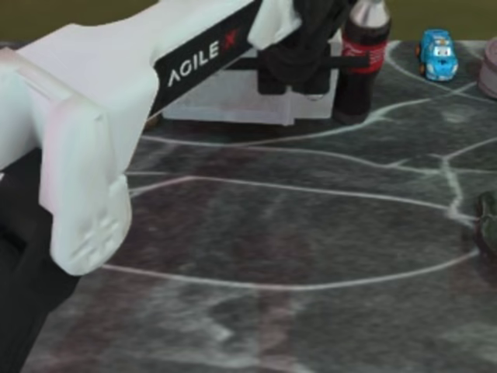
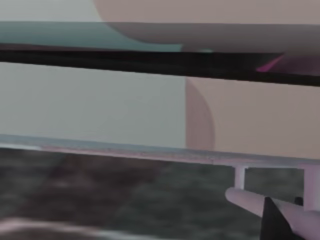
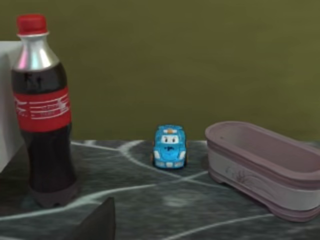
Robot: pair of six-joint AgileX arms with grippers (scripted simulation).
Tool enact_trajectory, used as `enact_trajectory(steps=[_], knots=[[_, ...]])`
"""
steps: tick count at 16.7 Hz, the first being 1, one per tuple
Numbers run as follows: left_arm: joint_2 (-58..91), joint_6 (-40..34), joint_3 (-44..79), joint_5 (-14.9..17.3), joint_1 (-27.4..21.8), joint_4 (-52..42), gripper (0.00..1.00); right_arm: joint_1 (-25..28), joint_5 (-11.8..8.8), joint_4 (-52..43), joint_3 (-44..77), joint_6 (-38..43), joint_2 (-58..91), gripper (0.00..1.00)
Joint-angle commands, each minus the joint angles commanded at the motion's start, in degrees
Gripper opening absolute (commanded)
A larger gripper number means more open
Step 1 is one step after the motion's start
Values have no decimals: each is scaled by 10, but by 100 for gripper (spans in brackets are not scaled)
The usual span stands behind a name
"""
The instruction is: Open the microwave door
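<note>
One microwave stands at the far edge of the table, a little left of the middle in the top view. Its door faces the near side, pale and flat. Only the lower part shows beneath the left arm, and I cannot tell whether it is shut or ajar.

The left gripper is right up against the upper part of that front, on the side nearest the cola. The arm reaches across from the near left corner. Whether its claw is wide, narrow or clamped on anything I cannot tell. The left wrist view sits very close to a pale panel, with a pale bar handle on two short posts and a dark tip of the gripper just beside it.

Just to the right of the microwave stands the cola, upright, red cap on. Farther right along the far edge is a small blue car, and beyond it a mauve planter, well apart from the bottle.

At the table's right edge the right gripper is parked, barely in view. Its claw state I cannot tell.
</note>
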Motion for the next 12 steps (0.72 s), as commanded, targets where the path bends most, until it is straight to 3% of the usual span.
enact_trajectory(steps=[12], knots=[[-17, 11, -31, 3, 2, 16, 0, 0, 0, 0, 0, 0, 0, 100]])
